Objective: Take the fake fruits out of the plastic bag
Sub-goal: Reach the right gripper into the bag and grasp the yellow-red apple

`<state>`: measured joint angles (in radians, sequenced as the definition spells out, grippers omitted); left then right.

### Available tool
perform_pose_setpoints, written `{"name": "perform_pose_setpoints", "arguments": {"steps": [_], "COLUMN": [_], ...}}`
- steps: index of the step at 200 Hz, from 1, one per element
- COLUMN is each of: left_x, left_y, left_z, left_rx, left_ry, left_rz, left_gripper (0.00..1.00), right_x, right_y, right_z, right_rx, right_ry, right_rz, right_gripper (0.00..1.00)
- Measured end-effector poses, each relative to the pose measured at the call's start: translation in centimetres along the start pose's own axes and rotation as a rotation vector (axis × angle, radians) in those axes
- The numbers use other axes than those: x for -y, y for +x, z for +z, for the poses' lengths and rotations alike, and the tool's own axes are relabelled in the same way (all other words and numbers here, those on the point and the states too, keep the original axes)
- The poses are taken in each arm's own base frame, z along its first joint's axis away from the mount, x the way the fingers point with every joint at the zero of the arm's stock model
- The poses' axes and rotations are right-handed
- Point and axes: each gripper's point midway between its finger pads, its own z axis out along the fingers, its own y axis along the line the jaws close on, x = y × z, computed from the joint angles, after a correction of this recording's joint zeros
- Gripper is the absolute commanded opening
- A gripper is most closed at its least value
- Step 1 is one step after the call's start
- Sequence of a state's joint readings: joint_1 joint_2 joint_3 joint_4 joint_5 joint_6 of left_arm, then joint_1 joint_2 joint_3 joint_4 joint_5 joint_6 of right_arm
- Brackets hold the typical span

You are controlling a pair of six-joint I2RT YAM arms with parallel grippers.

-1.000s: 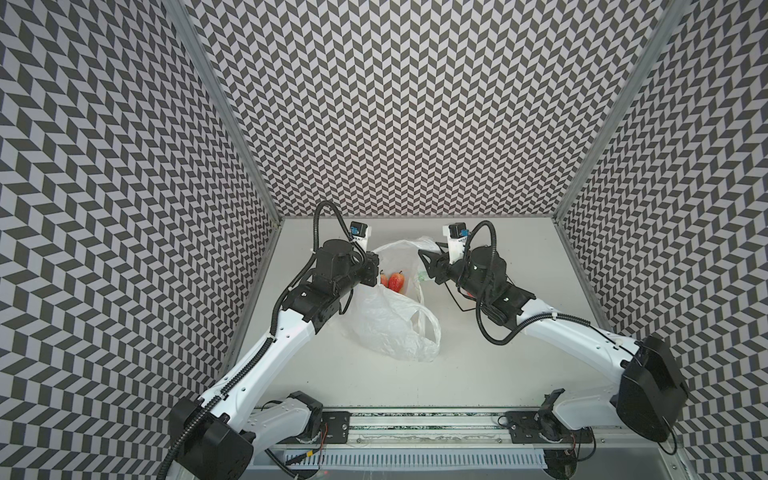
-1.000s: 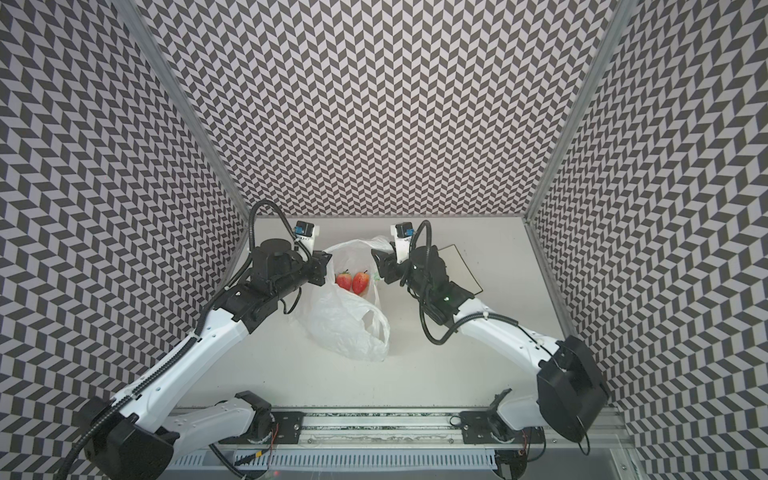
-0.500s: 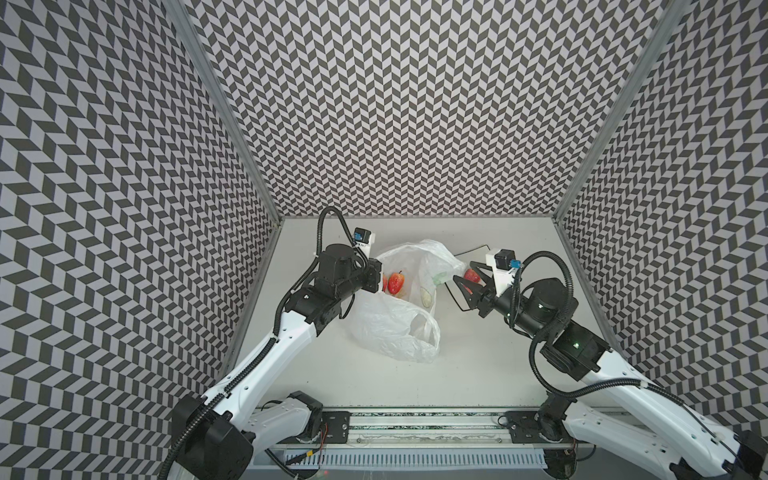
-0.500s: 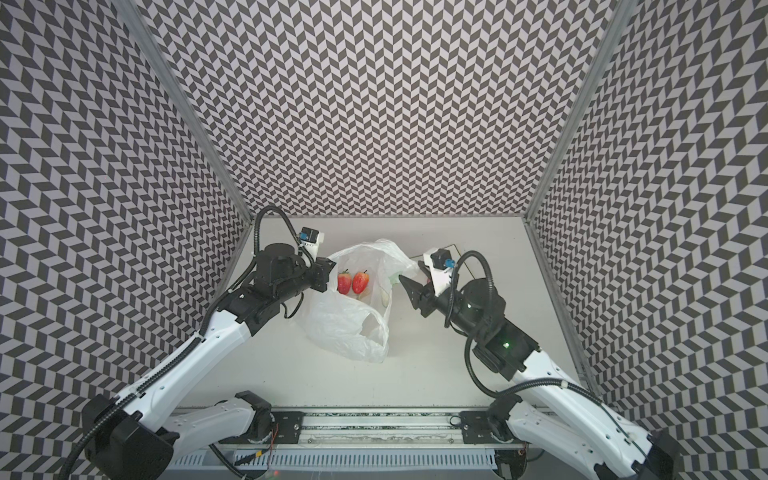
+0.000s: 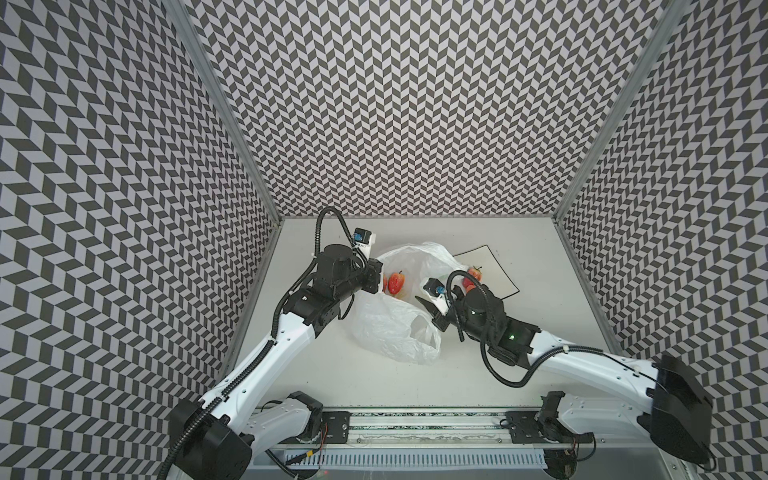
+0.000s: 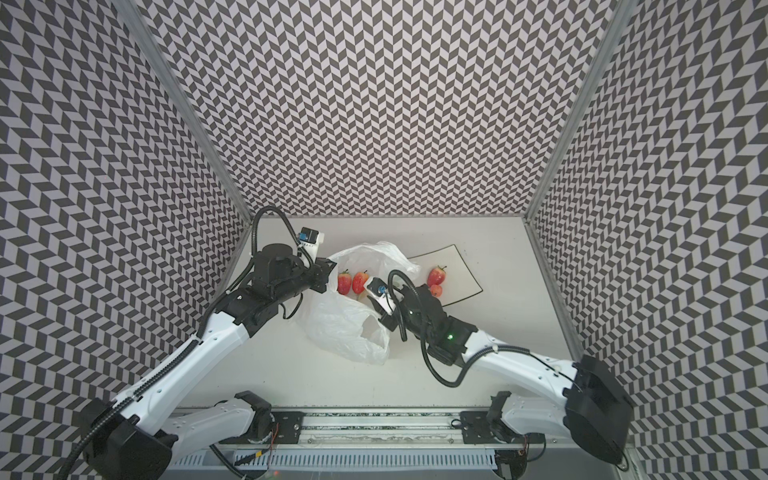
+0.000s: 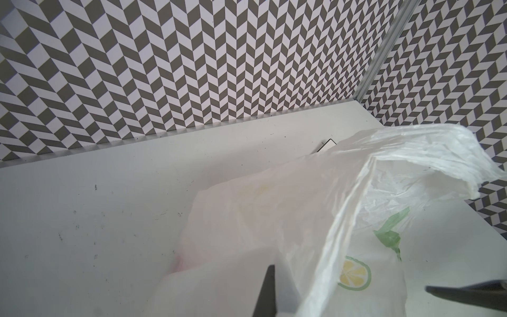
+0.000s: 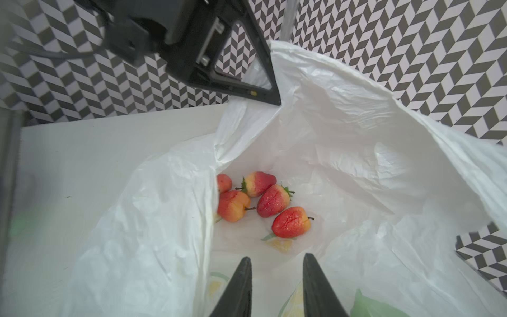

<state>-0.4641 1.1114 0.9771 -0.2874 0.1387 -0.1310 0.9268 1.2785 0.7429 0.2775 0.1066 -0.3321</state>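
Note:
The plastic bag (image 5: 395, 328) (image 6: 340, 328) lies mid-table with its mouth lifted. My left gripper (image 5: 376, 276) (image 6: 328, 270) (image 8: 277, 103) is shut on the bag's rim (image 7: 301, 205) and holds it up. Inside lie several fake fruits: three strawberries (image 8: 259, 183) (image 8: 274, 200) (image 8: 290, 222), a peach-like one (image 8: 233, 205) and a small round one (image 8: 223, 182). Two of them (image 5: 397, 281) (image 6: 360, 282) show in both top views. My right gripper (image 5: 426, 311) (image 6: 376, 313) (image 8: 277, 258) is open and empty, at the bag's mouth, short of the fruits.
A square white black-rimmed plate (image 5: 494, 266) (image 6: 461, 270) lies at the back right, behind my right wrist. On it are a strawberry (image 5: 473, 274) (image 6: 436, 275) and a small round fruit (image 6: 435, 290). Patterned walls close in three sides.
My right arm swung out to the right and came back to the bag's mouth, nearer the front, with its jaws narrower. The left gripper has kept its hold on the rim.

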Motion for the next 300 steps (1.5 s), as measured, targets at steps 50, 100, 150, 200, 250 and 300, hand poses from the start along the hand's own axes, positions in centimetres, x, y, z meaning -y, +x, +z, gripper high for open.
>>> {"name": "perform_pose_setpoints", "arguments": {"steps": [50, 100, 150, 200, 250, 300], "left_x": [0.4, 0.4, 0.6, 1.0, 1.5, 2.0], "left_y": [-0.2, 1.1, 3.0, 2.5, 2.3, 2.4], "left_z": [-1.1, -1.0, -1.7, -1.8, -1.9, -2.0], "left_rx": [0.012, -0.003, -0.005, 0.021, 0.023, 0.019], "left_ry": [0.058, 0.082, 0.104, 0.127, 0.153, 0.180], "left_rz": [0.025, -0.020, -0.081, -0.116, -0.115, -0.103], "left_gripper": [0.00, 0.00, 0.00, 0.00, 0.00, 0.00], "right_x": [-1.6, -5.1, -3.5, -2.4, 0.7, 3.2], "right_y": [4.5, 6.1, 8.4, 12.9, 14.0, 15.2], "right_z": [5.6, 7.5, 11.6, 14.3, 17.1, 18.0], "right_rx": [-0.067, -0.083, -0.195, -0.279, -0.216, -0.201], "right_ry": [-0.032, -0.157, 0.042, 0.272, 0.505, 0.637], "right_rz": [-0.026, 0.176, 0.620, 0.962, 1.030, 1.017], "right_gripper": [0.29, 0.50, 0.57, 0.67, 0.71, 0.71]}}
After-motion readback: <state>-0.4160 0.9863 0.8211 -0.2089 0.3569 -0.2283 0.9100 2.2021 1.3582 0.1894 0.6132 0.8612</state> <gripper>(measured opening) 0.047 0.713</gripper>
